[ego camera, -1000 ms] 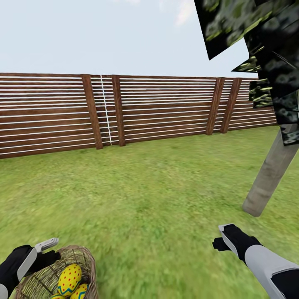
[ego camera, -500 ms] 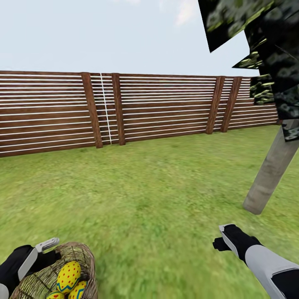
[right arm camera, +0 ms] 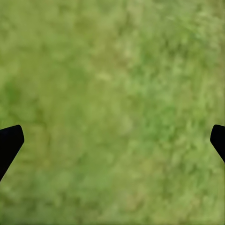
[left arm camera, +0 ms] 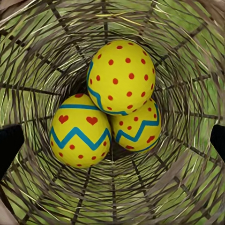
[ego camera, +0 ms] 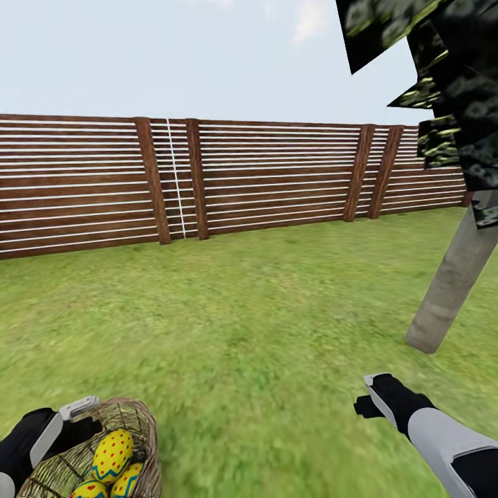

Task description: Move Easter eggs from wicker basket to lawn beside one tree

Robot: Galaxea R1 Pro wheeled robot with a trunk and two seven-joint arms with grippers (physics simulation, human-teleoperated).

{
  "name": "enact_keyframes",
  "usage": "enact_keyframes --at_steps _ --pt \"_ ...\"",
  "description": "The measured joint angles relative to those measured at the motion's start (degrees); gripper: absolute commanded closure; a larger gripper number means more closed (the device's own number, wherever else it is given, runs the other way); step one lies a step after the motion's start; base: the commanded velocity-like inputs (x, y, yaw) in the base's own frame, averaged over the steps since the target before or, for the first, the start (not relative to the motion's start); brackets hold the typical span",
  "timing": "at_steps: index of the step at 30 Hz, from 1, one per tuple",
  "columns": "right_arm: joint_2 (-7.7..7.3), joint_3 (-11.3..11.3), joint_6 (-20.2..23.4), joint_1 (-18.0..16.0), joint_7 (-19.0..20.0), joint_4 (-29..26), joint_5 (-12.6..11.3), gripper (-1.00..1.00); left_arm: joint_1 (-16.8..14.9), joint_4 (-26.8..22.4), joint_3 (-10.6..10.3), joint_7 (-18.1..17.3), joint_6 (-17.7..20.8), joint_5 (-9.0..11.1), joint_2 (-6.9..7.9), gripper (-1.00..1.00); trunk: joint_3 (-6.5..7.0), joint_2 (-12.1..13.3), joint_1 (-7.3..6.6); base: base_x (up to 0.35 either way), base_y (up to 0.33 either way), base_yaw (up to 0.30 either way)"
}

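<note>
The wicker basket (ego camera: 131,429) sits on the lawn (ego camera: 249,325) in the head view's lower left, its open weave round and deep. All three Easter eggs lie inside, touching: the dotted egg (left arm camera: 123,76) on top, a zigzag egg (left arm camera: 79,130) beside it, another zigzag egg (left arm camera: 139,130) beneath. The left pincer (left arm camera: 112,140) hangs over the basket mouth, tips spread wide. The right pincer (right arm camera: 112,140) (also spread) holds over bare, mottled grass. The tree (ego camera: 453,277), smooth grey trunk, stands near the slatted fence (ego camera: 263,180).
</note>
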Motion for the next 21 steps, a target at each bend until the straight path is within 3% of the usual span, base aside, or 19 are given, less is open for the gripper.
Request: enact_keyframes --at_steps 21 --pt "0.02 0.00 0.00 0.00 0.00 0.00 0.00 -1.00 0.00 0.00 -0.07 0.04 0.00 -0.01 -0.21 -1.00 -3.77 -8.42 4.61 0.000 0.000 0.000"
